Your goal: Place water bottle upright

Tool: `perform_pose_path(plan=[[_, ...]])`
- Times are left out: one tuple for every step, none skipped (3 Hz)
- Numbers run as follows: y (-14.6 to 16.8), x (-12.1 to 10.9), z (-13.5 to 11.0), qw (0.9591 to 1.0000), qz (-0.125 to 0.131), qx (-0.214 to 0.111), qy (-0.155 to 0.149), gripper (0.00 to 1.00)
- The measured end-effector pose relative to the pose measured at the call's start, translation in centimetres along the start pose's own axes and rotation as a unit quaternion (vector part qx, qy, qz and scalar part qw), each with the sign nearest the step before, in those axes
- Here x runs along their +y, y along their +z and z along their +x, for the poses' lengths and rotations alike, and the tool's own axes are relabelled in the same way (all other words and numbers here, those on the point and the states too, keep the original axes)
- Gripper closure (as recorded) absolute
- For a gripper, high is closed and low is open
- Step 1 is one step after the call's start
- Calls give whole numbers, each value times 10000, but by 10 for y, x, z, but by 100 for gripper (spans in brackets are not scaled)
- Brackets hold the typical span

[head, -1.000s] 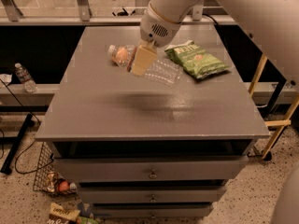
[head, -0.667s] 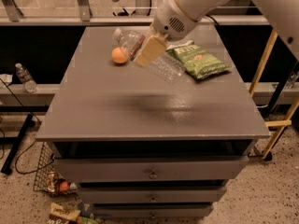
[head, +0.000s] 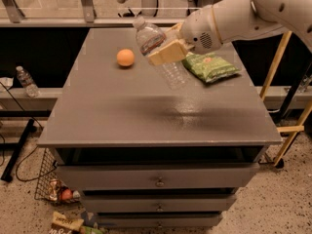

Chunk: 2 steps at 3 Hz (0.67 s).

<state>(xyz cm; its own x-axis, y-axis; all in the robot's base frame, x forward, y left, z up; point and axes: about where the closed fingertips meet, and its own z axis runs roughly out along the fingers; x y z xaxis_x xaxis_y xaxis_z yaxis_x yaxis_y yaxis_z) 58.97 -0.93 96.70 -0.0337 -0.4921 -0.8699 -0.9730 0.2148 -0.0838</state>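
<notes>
Pincer (head: 165,52) above the table (head: 146,116) grips the tilted water bottle (head: 173,73), label (head: 152,42) unreadable.

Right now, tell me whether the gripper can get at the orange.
Probably not yet: the gripper is shut on the bottle, above the table. Nothing stands between it and the orange.

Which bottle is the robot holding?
The water bottle with the red, white and blue label, gripped tilted in the tool over the grey table. The other, smaller bottle stands upright low on the left, untouched.
</notes>
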Motion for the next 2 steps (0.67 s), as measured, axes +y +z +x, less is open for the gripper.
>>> perform_pose_path(plan=[[-7, -7, 6, 9984, 133, -547, 65, 100], [-10, -12, 13, 9955, 385, -848, 196, 100]])
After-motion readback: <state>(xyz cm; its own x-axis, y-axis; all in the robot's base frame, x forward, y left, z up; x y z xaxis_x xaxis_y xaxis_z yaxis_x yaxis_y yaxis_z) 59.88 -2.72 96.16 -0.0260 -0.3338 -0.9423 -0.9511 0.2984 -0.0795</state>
